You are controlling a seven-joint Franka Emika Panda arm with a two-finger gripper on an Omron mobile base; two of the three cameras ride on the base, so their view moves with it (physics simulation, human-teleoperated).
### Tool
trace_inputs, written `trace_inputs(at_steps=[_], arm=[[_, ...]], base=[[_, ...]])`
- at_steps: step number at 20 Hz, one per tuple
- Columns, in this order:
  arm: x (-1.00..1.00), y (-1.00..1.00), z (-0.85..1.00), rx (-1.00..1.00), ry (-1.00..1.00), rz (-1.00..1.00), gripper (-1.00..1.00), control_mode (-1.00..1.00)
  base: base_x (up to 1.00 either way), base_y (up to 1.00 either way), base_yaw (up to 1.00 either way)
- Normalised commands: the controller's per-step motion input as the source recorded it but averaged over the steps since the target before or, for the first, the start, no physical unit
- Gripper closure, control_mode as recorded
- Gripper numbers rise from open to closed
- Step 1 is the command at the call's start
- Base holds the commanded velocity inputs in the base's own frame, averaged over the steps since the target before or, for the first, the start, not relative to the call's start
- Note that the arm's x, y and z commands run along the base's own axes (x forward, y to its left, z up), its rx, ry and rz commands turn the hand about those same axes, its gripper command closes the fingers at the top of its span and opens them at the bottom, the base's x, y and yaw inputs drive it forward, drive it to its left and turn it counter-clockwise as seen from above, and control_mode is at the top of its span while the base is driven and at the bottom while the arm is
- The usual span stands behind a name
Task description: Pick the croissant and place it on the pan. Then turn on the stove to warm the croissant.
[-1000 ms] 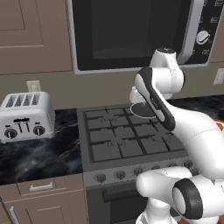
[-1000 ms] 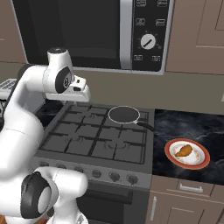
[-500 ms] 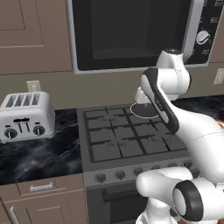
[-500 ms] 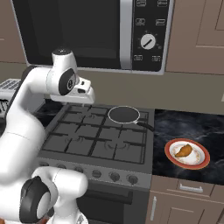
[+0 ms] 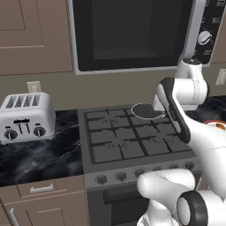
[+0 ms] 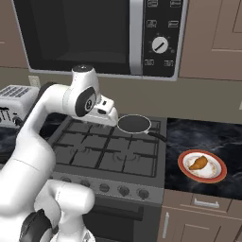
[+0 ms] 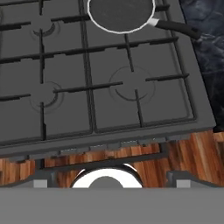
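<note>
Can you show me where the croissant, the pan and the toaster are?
croissant (image 6: 198, 162), right base view, middle of the pastry.
pan (image 6: 134, 124), right base view, its dark inside.
toaster (image 5: 25, 117), left base view, its front face.

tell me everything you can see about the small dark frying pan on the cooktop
The small round dark frying pan has a thin light metallic rim and a slim dark handle that points out toward the black marbled counter on the right. It sits flat and upright on the black grid grates at the back right burner of the grey gas cooktop. It looks empty, with nothing touching it but the grate.
</note>
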Motion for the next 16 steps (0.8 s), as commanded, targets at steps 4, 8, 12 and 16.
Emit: trace_inputs(at_steps=[4, 8, 12, 16], arm=[[-0.16, -0.63, -0.25, 0.0, 0.0, -0.16, -1.0, -1.0], [-0.09, -0.64, -0.21, 0.0, 0.0, -0.12, -1.0, -1.0], [-0.03, -0.67, -0.19, 0.0, 0.0, -0.09, -1.0, -1.0], [0.0, -0.62, -0.16, 0.0, 0.0, -0.05, -1.0, -1.0]], base=[[0.0, 0.0, 0.0], [0.0, 0.0, 0.0], [0.0, 0.0, 0.0], [0.0, 0.0, 0.0]])
